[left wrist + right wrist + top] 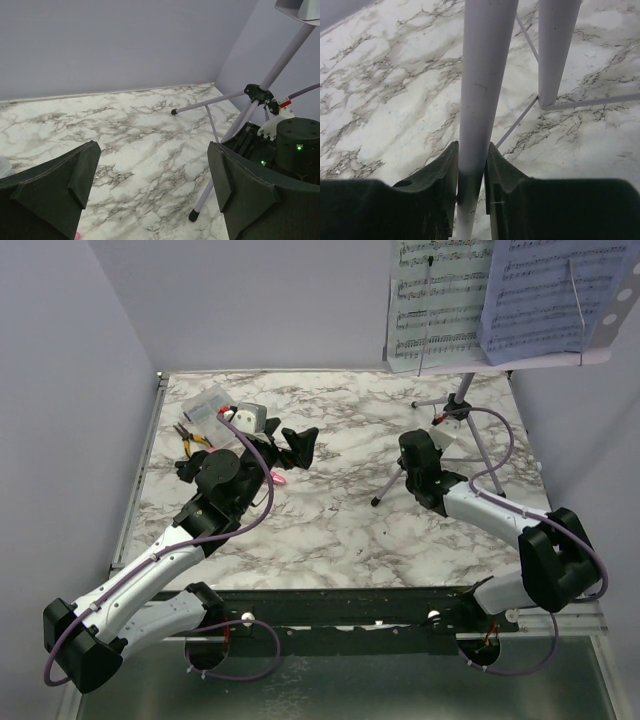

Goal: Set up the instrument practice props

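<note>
on the worktop point(330, 520), the right gripper point(471, 167) clamps its fingers on a slanted music stand leg point(482, 75); the pink microphone point(279, 479) lies just beneath the left gripper point(292, 446), fingers apart.

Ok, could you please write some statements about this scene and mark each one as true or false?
1. The right hand is shut on a tube of the silver tripod. True.
2. The left hand holds the pink microphone. False: its fingers are wide apart with nothing between them, and the microphone lies on the table, partly hidden under the left arm.
3. Printed sheet-music pages rest on the lavender desk. True.
4. The orange-handled pliers lie beside the tripod. False: they lie near the far-left corner, next to the clear plastic box.
</note>
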